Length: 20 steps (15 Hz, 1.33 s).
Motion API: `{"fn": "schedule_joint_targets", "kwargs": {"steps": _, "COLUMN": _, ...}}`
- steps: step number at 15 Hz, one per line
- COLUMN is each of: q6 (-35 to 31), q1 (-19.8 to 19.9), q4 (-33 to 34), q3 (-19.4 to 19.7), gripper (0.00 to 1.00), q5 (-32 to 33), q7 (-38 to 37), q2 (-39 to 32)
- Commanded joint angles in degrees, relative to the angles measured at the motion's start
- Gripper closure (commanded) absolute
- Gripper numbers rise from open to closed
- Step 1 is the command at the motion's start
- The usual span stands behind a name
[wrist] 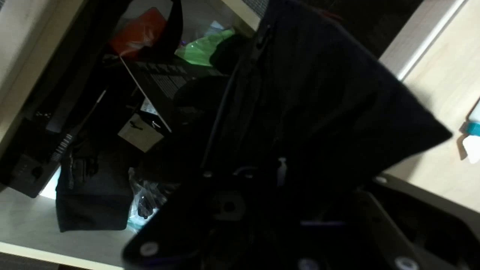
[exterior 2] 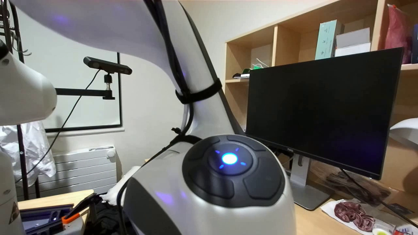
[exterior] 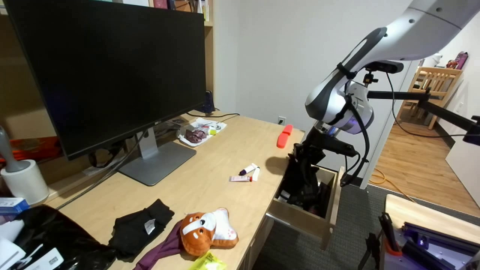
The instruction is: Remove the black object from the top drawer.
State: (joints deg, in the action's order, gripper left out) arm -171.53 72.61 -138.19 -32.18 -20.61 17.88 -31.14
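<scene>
We see the black two-fingered gripper (exterior: 303,154) clamped on an all-black fabric bundle (wrist: 322,86), hanging over the open box-shaped pale-wood drawer (exterior: 300,219), the bundle's lower end indistinct, a bright green packet (wrist: 204,48) inside the drawer.

Black object (wrist: 318,90), fabric-like, gripped, hanging over top drawer (exterior: 300,219), pale wood, open

Looks like an office to me: a big monitor (exterior: 112,75) on a wooden surface (exterior: 210,165) with a drawer (exterior: 300,217), shelves (exterior 2: 275,45) behind, dark carpet (exterior: 356,221) below. The robot arm (exterior: 416,35) and mounted camera (exterior: 384,66) lend it a touch of the lab.
</scene>
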Motion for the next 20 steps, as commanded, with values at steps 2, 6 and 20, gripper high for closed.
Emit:
{"fn": "schedule_joint_targets", "kwargs": {"steps": 2, "q6": -1.9, "q1": -2.1, "q4": 1.6, "q3": 3.7, "gripper": 0.9, "q5": 0.5, "q7": -2.9, "q2": 0.3}}
{"fn": "schedule_joint_targets", "kwargs": {"steps": 6, "q6": -1.1, "q1": -1.7, "q4": 4.6, "q3": 4.0, "gripper": 0.9, "q5": -0.6, "q7": -3.6, "q2": -0.1}}
{"fn": "schedule_joint_targets", "kwargs": {"steps": 20, "q6": -3.1, "q1": -6.9, "q4": 4.5, "q3": 9.2, "gripper": 0.74, "q5": 1.5, "q7": -4.7, "q2": -1.7}}
